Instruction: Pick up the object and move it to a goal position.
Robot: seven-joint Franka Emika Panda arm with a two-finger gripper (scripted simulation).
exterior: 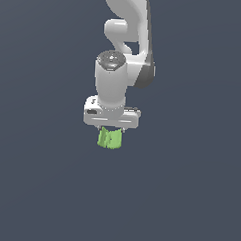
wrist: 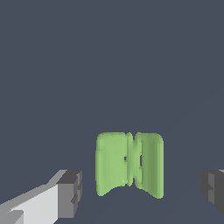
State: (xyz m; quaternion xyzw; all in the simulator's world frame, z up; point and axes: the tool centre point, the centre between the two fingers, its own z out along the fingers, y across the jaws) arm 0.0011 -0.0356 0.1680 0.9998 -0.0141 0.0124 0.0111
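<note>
The white Panda arm (exterior: 124,47) reaches down from the top of the exterior view, its wrist turned so that the tool (exterior: 111,129) points straight down at the dark grey-blue tabletop (exterior: 188,196). Directly beneath the tool's white body sits the object (exterior: 110,138), a small light-green blocky lump. In the exterior view its upper edge is partly hidden by the tool's underside, and it is plainly narrower than that body.

The wrist view looks along the tool (wrist: 142,192). Here the object (wrist: 129,164) shows as two upright green slabs joined by a thin ridged seam in the middle, with rounded corners and an uneven lower edge. One dark grey finger (wrist: 70,192), on a pale grey and white mount, stands to one side of the lump, and the other dark finger is only partly visible at the picture's edge on the opposite side. The fingers are spread wide: a clear gap of tabletop shows between each fingertip and the nearest face of the green lump, so neither touches it. The lump lies between them, somewhat nearer to the fully visible finger.
</note>
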